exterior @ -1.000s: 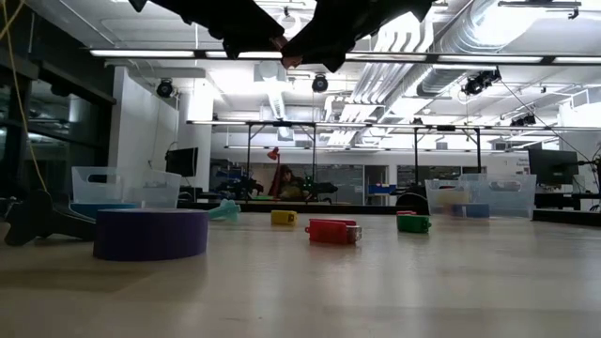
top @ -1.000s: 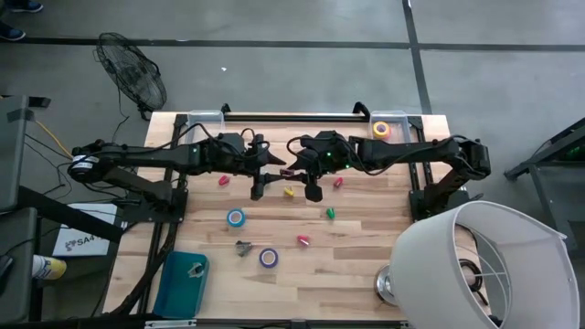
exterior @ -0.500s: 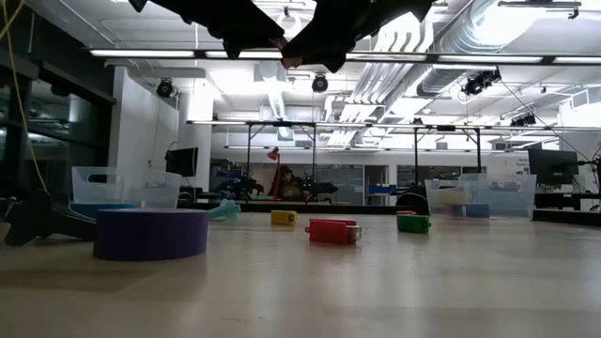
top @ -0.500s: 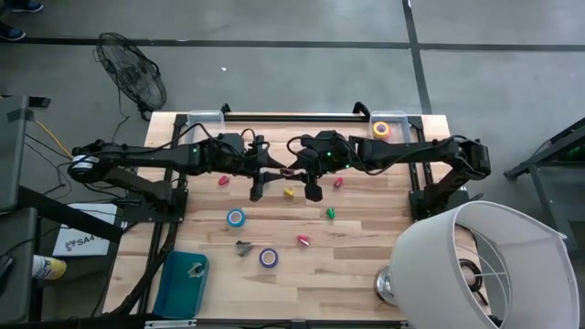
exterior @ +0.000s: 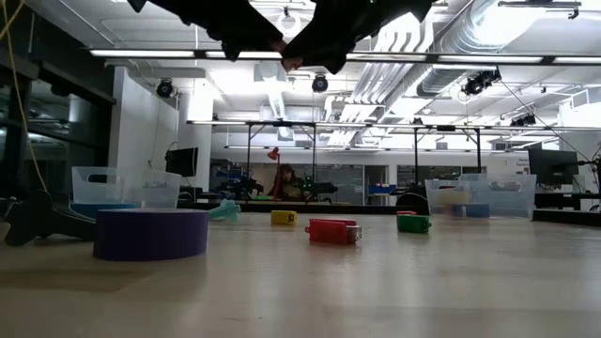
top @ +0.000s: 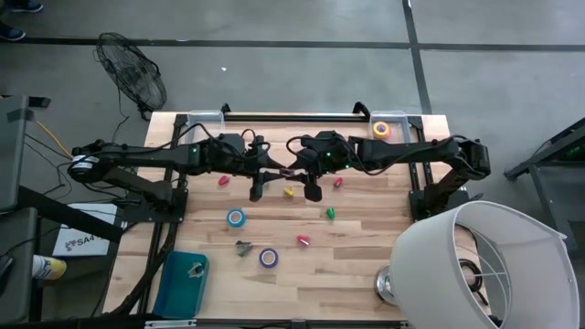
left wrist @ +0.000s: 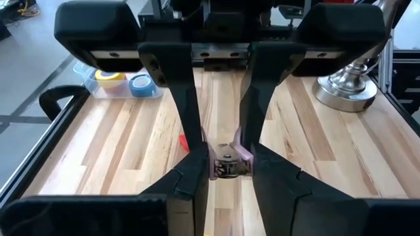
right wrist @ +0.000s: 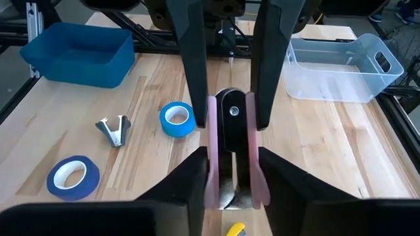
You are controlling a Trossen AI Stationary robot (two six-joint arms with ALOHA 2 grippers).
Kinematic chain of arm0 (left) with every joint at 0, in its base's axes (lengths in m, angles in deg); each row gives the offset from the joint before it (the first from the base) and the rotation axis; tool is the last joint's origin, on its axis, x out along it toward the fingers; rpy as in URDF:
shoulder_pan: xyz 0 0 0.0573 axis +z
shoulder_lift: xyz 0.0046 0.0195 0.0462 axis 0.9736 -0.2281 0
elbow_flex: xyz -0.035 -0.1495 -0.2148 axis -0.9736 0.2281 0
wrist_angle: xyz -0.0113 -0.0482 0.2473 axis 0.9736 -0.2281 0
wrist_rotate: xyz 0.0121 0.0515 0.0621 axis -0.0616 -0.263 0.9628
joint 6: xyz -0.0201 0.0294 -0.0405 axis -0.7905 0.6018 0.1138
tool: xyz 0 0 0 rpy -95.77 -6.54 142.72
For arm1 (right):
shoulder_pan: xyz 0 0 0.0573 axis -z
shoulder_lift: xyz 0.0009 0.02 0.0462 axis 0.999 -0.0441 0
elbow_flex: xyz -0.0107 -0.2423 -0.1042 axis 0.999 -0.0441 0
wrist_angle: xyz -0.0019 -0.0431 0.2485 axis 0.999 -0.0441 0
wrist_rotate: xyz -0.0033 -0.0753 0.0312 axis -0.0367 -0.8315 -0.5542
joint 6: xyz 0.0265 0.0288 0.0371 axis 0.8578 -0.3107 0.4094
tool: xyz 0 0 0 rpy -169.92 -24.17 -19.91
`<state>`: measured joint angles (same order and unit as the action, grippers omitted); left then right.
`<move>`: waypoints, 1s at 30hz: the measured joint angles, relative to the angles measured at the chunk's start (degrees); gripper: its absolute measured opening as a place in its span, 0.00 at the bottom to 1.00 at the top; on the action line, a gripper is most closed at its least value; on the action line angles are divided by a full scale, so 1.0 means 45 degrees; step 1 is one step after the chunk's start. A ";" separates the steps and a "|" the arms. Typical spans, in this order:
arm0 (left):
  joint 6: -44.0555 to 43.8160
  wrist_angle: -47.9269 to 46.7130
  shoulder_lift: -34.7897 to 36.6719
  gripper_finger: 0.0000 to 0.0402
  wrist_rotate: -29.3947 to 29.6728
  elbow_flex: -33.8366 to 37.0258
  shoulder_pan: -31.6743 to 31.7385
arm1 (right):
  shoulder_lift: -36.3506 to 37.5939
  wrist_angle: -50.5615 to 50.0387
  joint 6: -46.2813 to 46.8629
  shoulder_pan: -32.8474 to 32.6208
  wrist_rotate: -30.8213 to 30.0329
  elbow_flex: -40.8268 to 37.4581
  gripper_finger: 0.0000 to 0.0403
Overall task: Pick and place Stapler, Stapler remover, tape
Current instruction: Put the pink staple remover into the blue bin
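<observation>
i see both grippers, left gripper (top: 274, 173) and right gripper (top: 294, 171), clamped on one black and silver stapler remover (right wrist: 231, 147) mid-air. below lie a yellow stapler (top: 289, 192), blue tape (top: 236, 217) and purple tape (top: 268, 258). the left gripper has closed since before.

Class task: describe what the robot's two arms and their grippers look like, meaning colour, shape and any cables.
Both arms are dark, slender and jointed. The left gripper and right gripper each end in two flat black fingers below blocky black housings. Thin cables trail from the left arm's base.

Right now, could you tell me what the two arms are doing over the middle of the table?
It looks like a handover in mid-air. The left gripper and right gripper meet above the middle of the table, both closed on one small black and silver staple remover. A blue tape roll and a green stapler lie below.
</observation>
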<state>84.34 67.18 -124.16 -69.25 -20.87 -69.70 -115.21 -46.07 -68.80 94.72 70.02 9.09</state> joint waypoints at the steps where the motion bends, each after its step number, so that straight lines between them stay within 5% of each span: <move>1: 0.0000 -0.0050 0.0000 0.23 0.0005 0.0000 0.0000 | 0.0000 -0.0027 0.0000 0.0000 0.0009 0.0000 0.30; 12: -0.0010 -0.0568 -0.0015 0.23 0.0340 0.0015 -0.0010 | 0.0010 -0.1113 0.0588 0.0010 0.0052 0.0005 0.47; 20: -0.0125 -0.1648 -0.0015 0.23 0.0402 0.0019 0.0005 | 0.0090 -0.2363 0.0736 0.0000 -0.0143 0.0005 0.50; 30: -0.1740 -0.5461 -0.0010 0.23 -0.2828 0.0019 -0.0280 | 0.0117 -0.3939 0.0733 0.0000 -0.0657 0.0005 0.50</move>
<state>76.51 42.60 -124.20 -81.97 -20.78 -70.96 -114.69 -63.80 -65.50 94.72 67.06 9.11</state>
